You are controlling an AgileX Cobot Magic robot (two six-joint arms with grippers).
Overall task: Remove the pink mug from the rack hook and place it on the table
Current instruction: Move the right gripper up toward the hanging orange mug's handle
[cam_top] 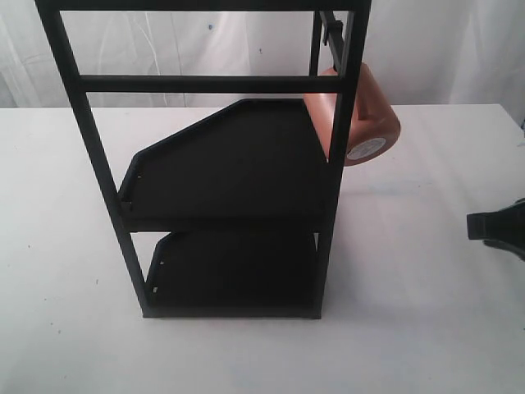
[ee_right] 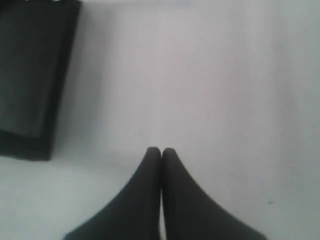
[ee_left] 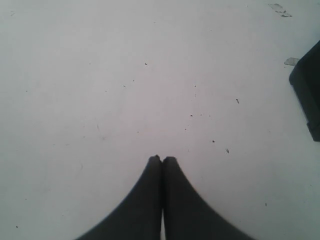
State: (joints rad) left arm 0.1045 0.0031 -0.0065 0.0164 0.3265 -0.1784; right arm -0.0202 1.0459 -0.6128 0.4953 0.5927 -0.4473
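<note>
Pink mug (cam_top: 369, 107) on the rack hook (cam_top: 330, 31); left jaws and right jaws both closed, empty

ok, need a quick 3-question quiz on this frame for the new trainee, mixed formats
1. True or false: the pink mug already stands on the table.
2. Pick one. The left gripper and right gripper have their jaws: A) both open; B) both shut and empty; C) one shut on the mug.
3. Short answer: how many flat shelves does the rack have?

Key: 1 false, it hangs at the rack's upper post; 2 B; 3 two.
</note>
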